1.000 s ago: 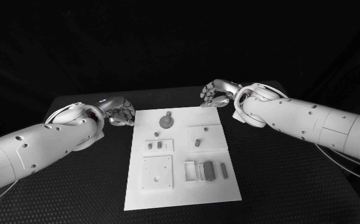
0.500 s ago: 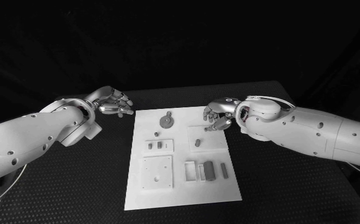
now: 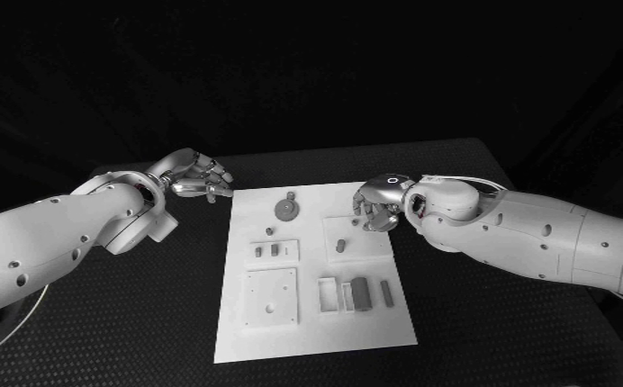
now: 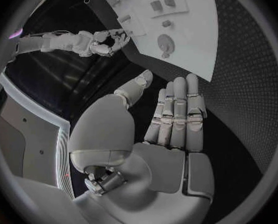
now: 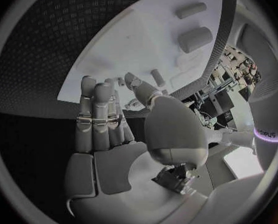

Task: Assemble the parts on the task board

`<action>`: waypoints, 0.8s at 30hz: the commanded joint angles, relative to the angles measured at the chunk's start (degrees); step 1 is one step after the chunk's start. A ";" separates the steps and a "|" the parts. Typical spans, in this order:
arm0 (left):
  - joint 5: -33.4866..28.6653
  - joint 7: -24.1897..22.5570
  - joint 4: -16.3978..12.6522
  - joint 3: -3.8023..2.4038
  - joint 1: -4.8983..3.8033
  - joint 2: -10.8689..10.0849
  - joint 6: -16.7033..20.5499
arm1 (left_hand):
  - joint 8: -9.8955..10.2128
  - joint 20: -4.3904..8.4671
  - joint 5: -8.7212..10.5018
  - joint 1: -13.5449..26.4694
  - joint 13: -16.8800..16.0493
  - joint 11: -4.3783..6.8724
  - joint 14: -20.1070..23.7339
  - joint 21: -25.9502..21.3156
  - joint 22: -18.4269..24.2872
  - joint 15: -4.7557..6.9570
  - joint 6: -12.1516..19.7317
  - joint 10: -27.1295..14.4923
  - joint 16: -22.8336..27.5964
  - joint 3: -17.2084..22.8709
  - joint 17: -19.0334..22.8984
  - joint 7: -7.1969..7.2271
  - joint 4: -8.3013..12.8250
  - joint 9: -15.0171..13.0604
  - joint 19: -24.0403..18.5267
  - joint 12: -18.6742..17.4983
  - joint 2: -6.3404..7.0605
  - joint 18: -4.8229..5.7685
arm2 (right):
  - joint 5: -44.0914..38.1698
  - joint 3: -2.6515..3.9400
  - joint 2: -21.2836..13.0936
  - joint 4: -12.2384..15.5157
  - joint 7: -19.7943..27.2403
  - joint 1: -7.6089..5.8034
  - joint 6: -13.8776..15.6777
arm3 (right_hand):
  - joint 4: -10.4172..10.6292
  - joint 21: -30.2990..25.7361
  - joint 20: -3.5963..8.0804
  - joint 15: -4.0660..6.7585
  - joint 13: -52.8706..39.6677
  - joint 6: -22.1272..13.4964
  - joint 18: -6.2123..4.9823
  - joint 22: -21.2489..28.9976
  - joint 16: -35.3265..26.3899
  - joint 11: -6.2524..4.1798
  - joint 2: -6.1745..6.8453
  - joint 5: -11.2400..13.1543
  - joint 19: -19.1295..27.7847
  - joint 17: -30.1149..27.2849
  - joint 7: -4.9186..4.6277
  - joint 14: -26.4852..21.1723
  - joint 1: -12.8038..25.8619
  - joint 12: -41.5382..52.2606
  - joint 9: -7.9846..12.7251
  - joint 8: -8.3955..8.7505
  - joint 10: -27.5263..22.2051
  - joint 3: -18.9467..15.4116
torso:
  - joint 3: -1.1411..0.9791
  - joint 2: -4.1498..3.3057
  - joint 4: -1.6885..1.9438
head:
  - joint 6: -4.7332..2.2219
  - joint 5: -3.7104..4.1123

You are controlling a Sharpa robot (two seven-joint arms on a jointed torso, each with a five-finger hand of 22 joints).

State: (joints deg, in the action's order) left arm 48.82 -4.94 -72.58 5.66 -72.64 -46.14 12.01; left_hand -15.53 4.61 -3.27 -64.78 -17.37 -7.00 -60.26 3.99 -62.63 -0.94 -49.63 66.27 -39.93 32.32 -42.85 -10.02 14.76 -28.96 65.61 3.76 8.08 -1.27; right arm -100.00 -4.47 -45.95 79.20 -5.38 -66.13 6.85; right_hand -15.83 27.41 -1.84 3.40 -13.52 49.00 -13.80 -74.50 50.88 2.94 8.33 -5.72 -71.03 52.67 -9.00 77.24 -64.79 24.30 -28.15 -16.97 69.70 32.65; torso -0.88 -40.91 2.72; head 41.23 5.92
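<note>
The task board (image 3: pixel 318 315) lies mid-desk (image 3: pixel 506 315), small parts (image 3: pixel 362 295) scattered on it. Left hand (image 3: pixel 194 177) hovers empty beside its far left corner; right hand (image 3: pixel 379 203), fingers apart and empty, hangs over its far right edge.

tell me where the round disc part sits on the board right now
In the head view the round disc part lies flat near the task board's far edge, left of its middle. The left hand hovers off the board beside it, and the right hand hangs over the opposite side.
</note>
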 commanded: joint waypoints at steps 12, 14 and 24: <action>-0.89 -0.65 -0.01 0.00 -0.03 0.23 -1.08 | -0.35 -0.01 -0.22 -0.04 -0.07 0.00 0.34 -0.12 0.13 -0.14 -0.40 -0.31 0.16 -0.35 0.11 -0.18 -0.09 -0.14 -0.33 0.11 -0.80 -0.73 | -1.11 -0.01 1.78 -1.81 -0.33 1.52 4.60 | -0.40 9.97 3.37 -0.95 -4.15 0.50 -1.20 -1.98 12.34 1.05 -0.93 -0.18 -2.61 4.52 -0.78 0.81 -0.07 -5.57 -1.15 -0.12 -5.33 1.61 | -0.01 0.00 0.14 | 0.31 -0.12; -0.89 -0.59 0.03 0.00 -0.03 0.23 -1.11 | -0.36 -0.01 -0.22 -0.03 -0.07 0.00 0.34 -0.12 0.14 -0.14 -0.41 -0.31 0.16 -0.36 0.11 -0.17 -0.10 -0.15 -0.33 0.12 -0.81 -0.73 | -0.91 -0.01 1.84 -1.97 -0.21 1.52 4.29 | -0.36 10.52 3.53 -1.48 -3.36 0.42 -1.20 -1.93 12.96 1.62 -1.06 -0.18 -2.46 4.38 -0.97 0.58 0.00 -7.45 -1.27 -0.10 -6.24 1.84 | 0.00 -0.01 0.15 | 0.30 -0.10; -0.90 -0.12 0.06 0.01 -0.03 0.17 -1.31 | -0.41 -0.03 -0.22 0.16 -0.10 -0.01 0.35 -0.12 0.17 -0.15 -0.47 -0.33 0.15 -0.44 0.14 -0.14 -0.24 -0.18 -0.33 0.13 -0.95 -0.74 | -0.59 -0.02 2.59 -2.73 0.10 2.02 2.51 | -0.09 11.40 3.51 -2.91 -0.27 1.07 -1.20 -1.69 15.02 3.08 -2.26 -0.16 -1.73 3.32 -0.79 -0.26 0.71 -12.89 -1.57 -0.34 -7.21 2.50 | 0.00 -0.01 0.07 | 0.37 -0.12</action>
State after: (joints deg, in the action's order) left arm 48.43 -4.89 -72.46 5.70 -72.63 -46.02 11.42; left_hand -15.76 4.60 -3.28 -64.79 -17.38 -6.94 -60.26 3.99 -62.52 -0.94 -49.84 66.24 -39.93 32.18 -42.80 -10.22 14.62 -29.07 65.61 3.75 7.65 -0.91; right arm -100.59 -4.45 -43.44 76.55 -5.76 -64.20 10.02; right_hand -15.97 38.62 1.74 0.71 -13.86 49.50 -11.69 -74.94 65.62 5.04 6.61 -5.72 -73.07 56.01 -9.58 76.95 -64.10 11.47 -29.67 -16.97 63.14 34.88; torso -0.83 -40.91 2.81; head 41.52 5.84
